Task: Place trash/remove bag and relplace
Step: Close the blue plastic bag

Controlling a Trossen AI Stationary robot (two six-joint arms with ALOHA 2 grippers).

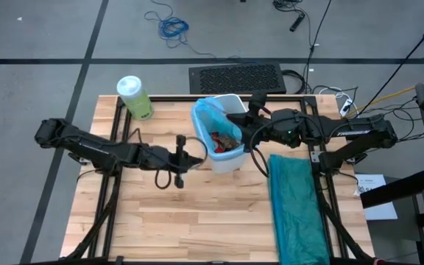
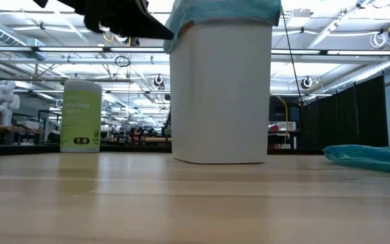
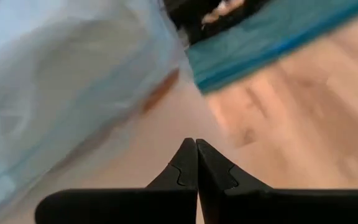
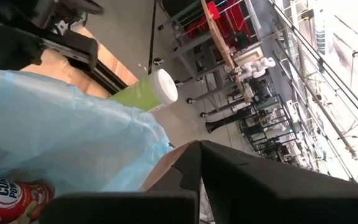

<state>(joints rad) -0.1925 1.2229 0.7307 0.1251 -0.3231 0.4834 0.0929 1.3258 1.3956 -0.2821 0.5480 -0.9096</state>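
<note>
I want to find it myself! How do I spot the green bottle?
Find the white wastebasket with the light blue bag at the back middle of the wooden table. Toward the left arm's side, near the back corner, lies the green bottle. It alone is lime green with a white cap.

Left arm stretched well above the table from the left edge, wrist roughly level, left gripper (image 1: pixel 194 152) pointing toward the table's middle; its fingers (image 3: pixel 185 163) pressed together, nothing between them. Right arm reaches in from the right edge, elbow bent, right gripper (image 1: pixel 234 134) also closed, fingers (image 4: pixel 241 180) pointing nearly level.
</note>
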